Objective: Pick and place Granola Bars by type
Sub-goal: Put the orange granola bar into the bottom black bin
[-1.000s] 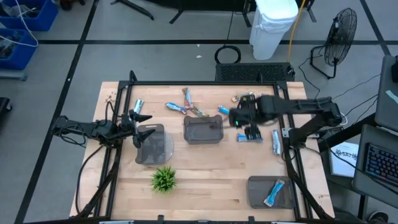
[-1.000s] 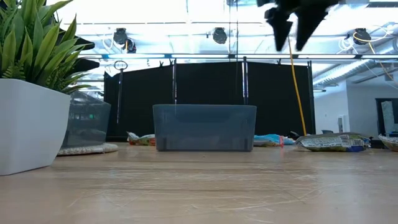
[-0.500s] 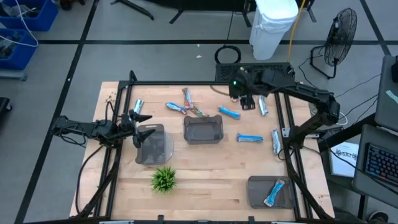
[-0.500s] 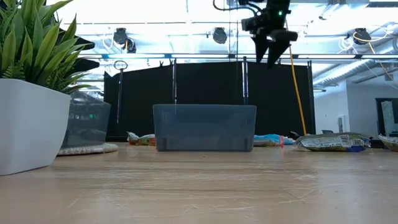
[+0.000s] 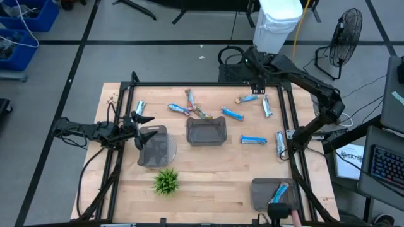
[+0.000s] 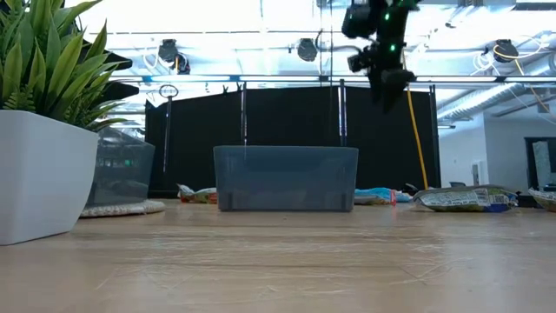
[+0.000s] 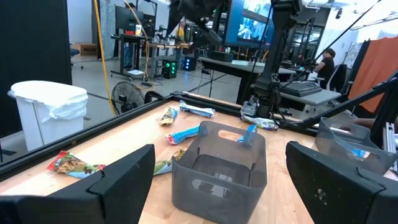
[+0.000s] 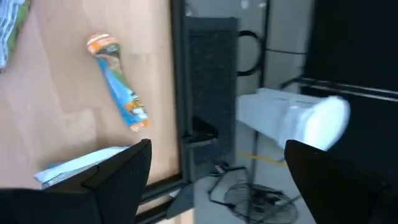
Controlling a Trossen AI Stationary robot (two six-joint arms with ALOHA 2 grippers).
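Granola bars lie loose on the table: silver ones (image 5: pixel 140 107) (image 5: pixel 266 106) (image 5: pixel 280 144), blue ones (image 5: pixel 178 109) (image 5: pixel 232 114) (image 5: pixel 252 140), brown-orange ones (image 5: pixel 189 98) and a blue-and-orange one (image 5: pixel 247 98). Another blue bar (image 5: pixel 278 192) lies in the near-right tray (image 5: pixel 259 195). My right gripper (image 5: pixel 257 85) hangs open and empty, high over the table's far edge, with the blue-and-orange bar (image 8: pixel 118 90) and a silver bar (image 8: pixel 81 165) below it. My left gripper (image 5: pixel 140 123) waits open at the table's left, facing the centre tray (image 7: pixel 217 171).
A centre tray (image 5: pixel 206 131) and a left tray (image 5: pixel 154 145) on a round mat stand mid-table. A small green plant (image 5: pixel 166 181) stands near the front edge. A dark frame (image 5: pixel 189 84) rims the table. A white bin (image 5: pixel 278 25) and a fan (image 5: pixel 346 31) stand beyond the far edge.
My right gripper has moved from above the bars on the table's right-middle toward the far edge and now hangs over that edge, still empty. No bar has moved.
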